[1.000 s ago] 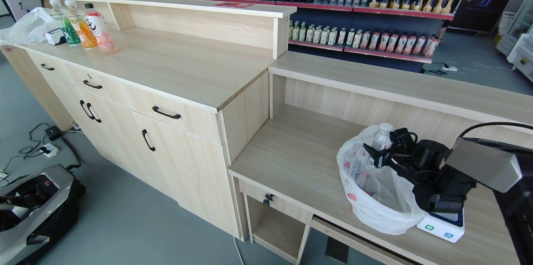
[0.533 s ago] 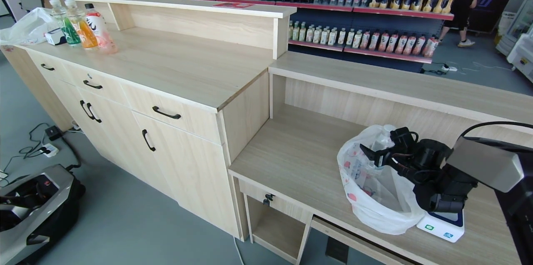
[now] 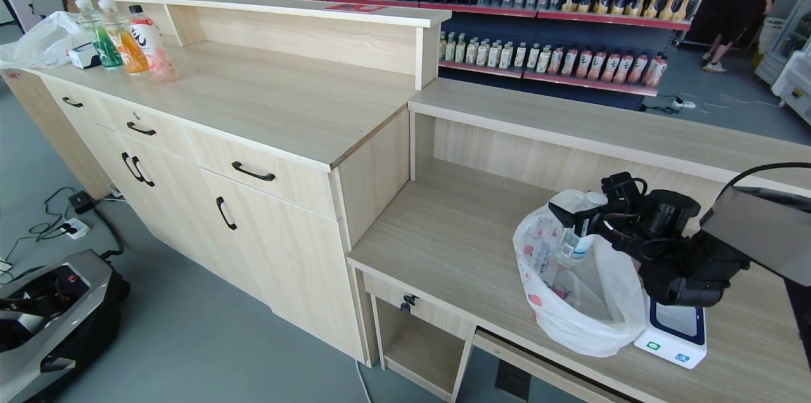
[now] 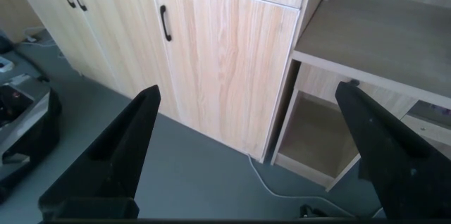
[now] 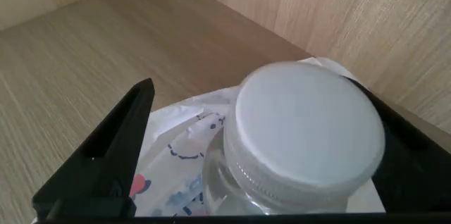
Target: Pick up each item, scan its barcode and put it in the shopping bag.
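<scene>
Bottle (image 3: 575,239) upright, cap toward 12 o'clock, long axis near vertical, released by right gripper (image 3: 578,218), open around the cap, inside the shopping bag (image 3: 570,314) on the counter (image 3: 456,232), left gripper (image 4: 248,91) spread wide, empty.

Head camera looks down from high across the counter (image 3: 456,238). Left wrist camera faces cabinet doors (image 4: 225,62) and floor (image 4: 197,175), farther off. Right wrist camera sits tight above the bottle (image 5: 310,129); shopping bag (image 3: 570,320) shared with head.
</scene>
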{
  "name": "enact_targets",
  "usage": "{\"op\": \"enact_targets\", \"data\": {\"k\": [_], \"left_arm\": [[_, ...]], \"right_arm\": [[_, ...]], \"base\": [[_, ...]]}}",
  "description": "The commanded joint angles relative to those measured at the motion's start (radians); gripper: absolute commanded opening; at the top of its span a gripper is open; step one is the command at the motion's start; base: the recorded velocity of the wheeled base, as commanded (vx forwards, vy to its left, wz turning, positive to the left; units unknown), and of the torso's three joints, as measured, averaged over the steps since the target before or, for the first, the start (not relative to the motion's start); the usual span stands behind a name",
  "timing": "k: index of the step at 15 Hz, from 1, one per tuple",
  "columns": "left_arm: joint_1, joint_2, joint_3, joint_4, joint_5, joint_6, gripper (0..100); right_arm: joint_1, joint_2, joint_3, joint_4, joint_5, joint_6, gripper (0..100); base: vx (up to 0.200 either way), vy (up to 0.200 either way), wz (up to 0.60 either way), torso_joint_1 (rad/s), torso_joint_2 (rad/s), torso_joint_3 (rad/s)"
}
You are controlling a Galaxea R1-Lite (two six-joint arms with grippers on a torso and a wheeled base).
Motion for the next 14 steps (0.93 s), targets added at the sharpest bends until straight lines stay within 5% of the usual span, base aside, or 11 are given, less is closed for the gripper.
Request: {"op": "enact_targets", "data": {"k": [1,6,9,11,14], "left_arm": [[0.0,0.002,0.0,0.0,0.0,0.0,100],[0.0,0.002,0.0,0.0,0.001,0.0,100],[0.0,0.002,0.0,0.0,0.0,0.0,100],[0.0,0.002,0.0,0.0,0.001,0.0,100],[0.0,0.002,0.0,0.0,0.0,0.0,100]], "right_arm": [[-0.004,-0.267,0.154,0.057,-0.002,-0.012,100],[-0.206,-0.682,0.606,0.169,-0.002,-0.207,100],[-0.283,-0.814,0.592,0.31,-0.025,-0.246,100],[-0.326,-0.855,0.565,0.382,-0.154,-0.244,100],[-0.349,-0.835,0.508,0.427,-0.483,-0.124,100]], "base": [[0.0,0.0,0.0,0.0,0.0,0.0],[0.0,0.0,0.0,0.0,0.0,0.0],[0.0,0.0,-0.2,0.001,0.0,-0.001],[0.0,0.0,-0.6,0.0,0.0,0.002],[0.0,0.0,-0.6,0.006,0.0,0.007]]}}
